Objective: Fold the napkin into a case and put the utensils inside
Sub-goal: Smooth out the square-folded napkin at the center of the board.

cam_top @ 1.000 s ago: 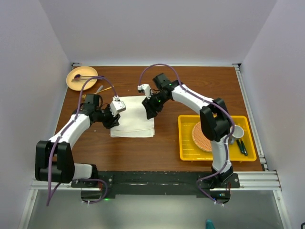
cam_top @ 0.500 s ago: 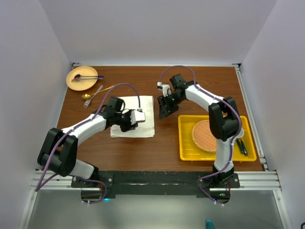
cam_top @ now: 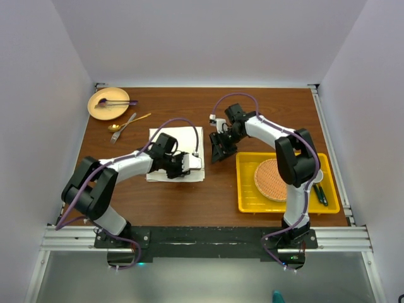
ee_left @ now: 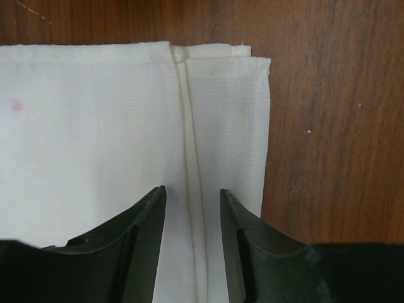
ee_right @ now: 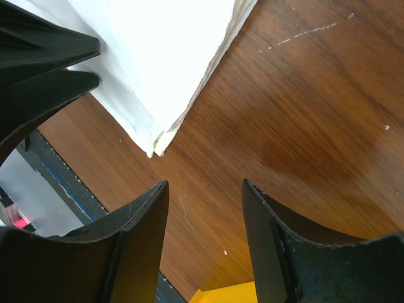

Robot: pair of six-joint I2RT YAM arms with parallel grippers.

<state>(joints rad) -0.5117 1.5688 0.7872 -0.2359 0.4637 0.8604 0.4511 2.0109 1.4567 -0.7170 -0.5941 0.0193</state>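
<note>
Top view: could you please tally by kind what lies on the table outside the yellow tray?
Napkin: 1
Plate: 1
Gold spoon: 1
Silver fork: 1
Purple utensils: 2
Total: 6

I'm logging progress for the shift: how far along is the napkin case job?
Done: the napkin lies folded in layers, a narrow flap turned over along one edge. In hand: the left gripper, open, straddles that flap's seam; the right gripper hangs open over bare table. Left: finishing the fold and loading the gold spoon and silver fork, which lie apart from the cloth.
</note>
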